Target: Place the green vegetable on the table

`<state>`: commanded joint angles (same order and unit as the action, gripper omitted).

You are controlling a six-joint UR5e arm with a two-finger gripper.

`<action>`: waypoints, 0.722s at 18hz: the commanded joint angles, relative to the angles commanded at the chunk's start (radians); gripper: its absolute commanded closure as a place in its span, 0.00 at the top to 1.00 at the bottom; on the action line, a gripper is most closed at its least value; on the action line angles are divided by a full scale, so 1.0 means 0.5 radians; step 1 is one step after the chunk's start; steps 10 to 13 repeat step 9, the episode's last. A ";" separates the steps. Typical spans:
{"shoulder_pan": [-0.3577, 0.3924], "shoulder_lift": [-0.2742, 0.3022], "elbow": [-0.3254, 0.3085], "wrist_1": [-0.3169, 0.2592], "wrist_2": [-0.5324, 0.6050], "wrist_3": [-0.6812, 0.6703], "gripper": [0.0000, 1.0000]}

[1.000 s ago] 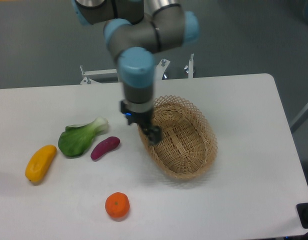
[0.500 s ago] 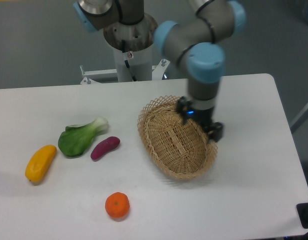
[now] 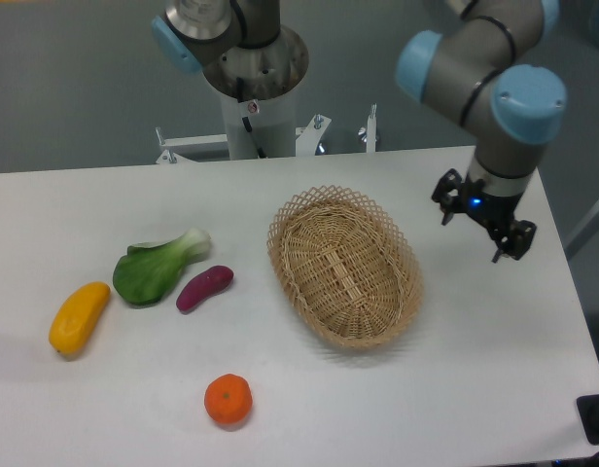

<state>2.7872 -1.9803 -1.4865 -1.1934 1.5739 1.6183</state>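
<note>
Fixed camera: the green vegetable [image 3: 158, 268] lies on the table [image 3: 86, 195] beside a purple sweet potato [image 3: 204, 287], left of the basket [image 3: 345, 265]. The gripper [image 3: 482, 225], jaws spread and empty, hovers right of the basket; the basket is still empty, with nothing placed in it.

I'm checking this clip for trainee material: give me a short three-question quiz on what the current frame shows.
1. True or false: the green vegetable lies inside the basket.
2. Which item lies nearest the green vegetable? A) orange B) purple sweet potato C) basket
3. On which side of the basket in the picture is the gripper, and does it hold anything?

Key
1. False: it lies on the table, left of the basket.
2. B
3. The right side; it is open and holds nothing.
</note>
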 joint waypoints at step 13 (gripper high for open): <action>0.031 -0.012 0.019 0.000 -0.009 0.015 1.00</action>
